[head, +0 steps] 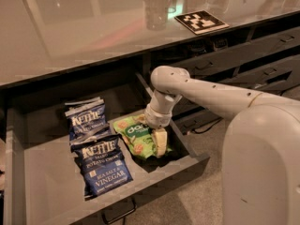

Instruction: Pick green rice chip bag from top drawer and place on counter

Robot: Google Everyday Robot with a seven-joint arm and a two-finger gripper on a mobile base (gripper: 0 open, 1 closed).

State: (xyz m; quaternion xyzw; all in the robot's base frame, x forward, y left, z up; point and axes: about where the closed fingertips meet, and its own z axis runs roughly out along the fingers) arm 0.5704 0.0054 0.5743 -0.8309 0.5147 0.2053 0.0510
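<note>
The green rice chip bag [133, 137] lies flat in the open top drawer [51, 191], at its right end. My gripper [158, 140] reaches down into the drawer from the right and rests on the bag's right edge, covering part of it. The bag is still on the drawer floor. The counter [84, 27] runs above the drawer, glossy and reflective, with a black-and-white marker tag [200, 21] at its right.
Two dark blue Kettle chip bags [86, 118] [104, 167] lie left of the green bag. Narrower closed drawers [243, 55] stand to the right. My arm [220, 97] and white body [262, 172] fill the lower right. A glass [157, 11] stands on the counter.
</note>
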